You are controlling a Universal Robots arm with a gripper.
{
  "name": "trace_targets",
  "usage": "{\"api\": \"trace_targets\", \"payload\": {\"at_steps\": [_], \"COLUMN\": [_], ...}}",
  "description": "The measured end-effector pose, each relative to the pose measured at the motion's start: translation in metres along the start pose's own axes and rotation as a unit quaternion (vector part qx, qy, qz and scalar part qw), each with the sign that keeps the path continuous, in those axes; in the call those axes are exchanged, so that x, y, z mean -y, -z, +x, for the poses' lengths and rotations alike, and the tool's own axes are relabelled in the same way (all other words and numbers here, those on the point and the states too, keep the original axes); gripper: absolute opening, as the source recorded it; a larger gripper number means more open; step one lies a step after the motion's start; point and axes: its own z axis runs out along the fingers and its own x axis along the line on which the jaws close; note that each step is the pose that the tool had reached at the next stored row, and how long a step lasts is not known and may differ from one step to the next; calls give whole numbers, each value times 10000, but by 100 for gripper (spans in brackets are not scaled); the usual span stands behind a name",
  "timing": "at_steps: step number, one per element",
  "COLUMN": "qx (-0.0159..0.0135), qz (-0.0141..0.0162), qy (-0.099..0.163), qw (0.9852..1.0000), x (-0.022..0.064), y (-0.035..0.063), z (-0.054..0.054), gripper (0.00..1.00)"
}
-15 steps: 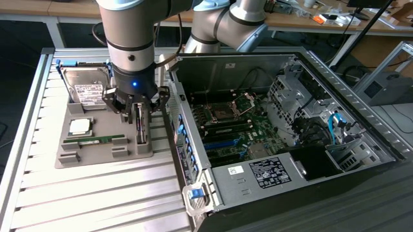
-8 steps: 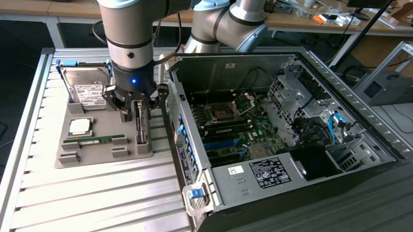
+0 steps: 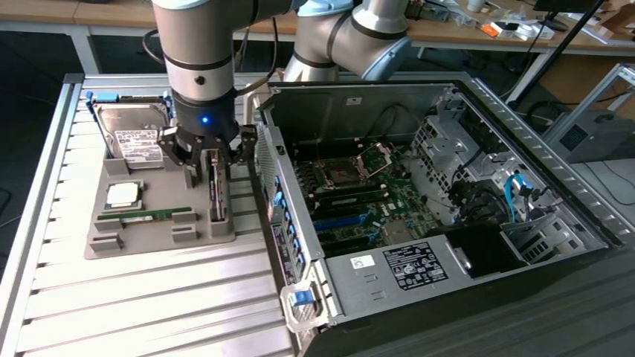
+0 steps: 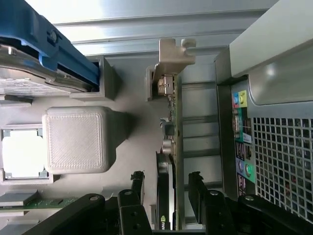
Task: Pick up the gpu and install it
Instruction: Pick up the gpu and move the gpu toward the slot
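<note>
Landmark: the grey tray [image 3: 129, 242] is sitting on the slatted table [image 3: 149, 305] towards the exterior view's left, and every place below is being given against it.
Tray's left part: the hard drive [image 3: 134, 137] is standing upright at the far end, the processor chip [image 3: 123, 195] is sitting mid-tray, and the green memory stick [image 3: 149, 216] is lying towards the near end.
Tray's right edge: the gpu [image 3: 218, 197] is standing on its long edge in a slot along the tray side that is facing the computer case.
Long axis: the card is running along that tray edge. In the wrist view its silver bracket [image 4: 171, 63] is pointing towards the hard-drive end of the tray.
Pincer: the gripper [image 3: 210, 160] is hovering straight over the tray's right edge with its fingers [image 4: 138, 188] spread. One is standing on each side of the card, and a gap is showing on both sides, so nothing is being pinched.
Deciding relation: the gpu [image 4: 166, 196] is sitting directly between and below the fingertips, with its broad faces turned towards them. The closing line is therefore crossing the long axis squarely.
Right of the tray: the computer case [image 3: 347, 104] is lying open just beside it, with its motherboard [image 3: 367, 201] facing up.
</note>
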Motion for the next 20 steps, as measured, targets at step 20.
{"api": "trace_targets", "payload": {"at_steps": [20], "qx": [0], "qz": [0], "qy": [0], "qw": [10000], "x": [-36], "y": [-6], "z": [3], "gripper": [27]}}
